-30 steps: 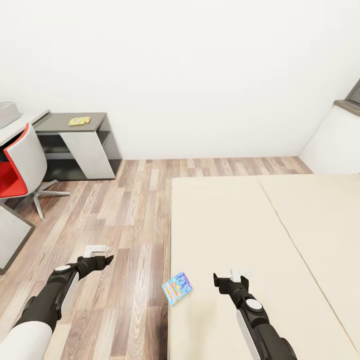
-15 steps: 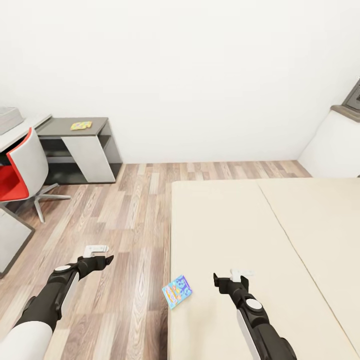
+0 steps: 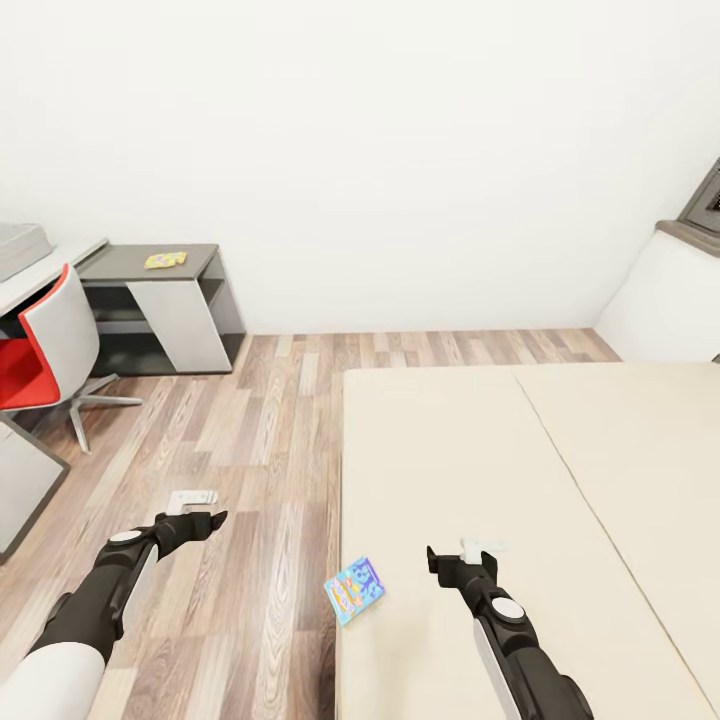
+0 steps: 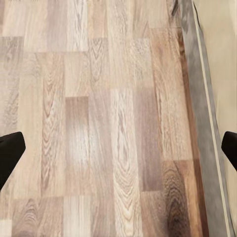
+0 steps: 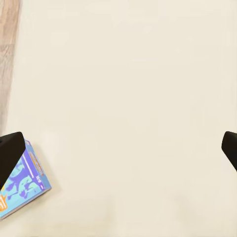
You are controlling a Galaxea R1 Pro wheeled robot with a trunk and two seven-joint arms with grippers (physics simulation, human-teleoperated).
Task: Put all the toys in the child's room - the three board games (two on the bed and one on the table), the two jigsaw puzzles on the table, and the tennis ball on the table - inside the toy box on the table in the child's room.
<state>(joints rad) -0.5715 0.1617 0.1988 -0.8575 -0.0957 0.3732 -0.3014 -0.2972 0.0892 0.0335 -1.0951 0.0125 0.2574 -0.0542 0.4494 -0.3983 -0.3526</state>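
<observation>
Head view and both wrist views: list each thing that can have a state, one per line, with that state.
Blue flat board game box: lying flat at the bed's left edge, not held.
Yellow flat box: lying on the grey side table.
Red and grey swivel chair: upright.
Left gripper: open, empty, over the wood floor.
Right gripper: open, empty, over the beige bed.

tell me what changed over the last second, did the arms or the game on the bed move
Mostly the view changed: the desk, chair and bed all slid lower in the head view, so the camera tilted up or shifted; those things did not move. Nothing was grasped or released. The left gripper over the floor and the right gripper over the bed stayed open and empty. The blue board game still lies at the bed's edge.
</observation>
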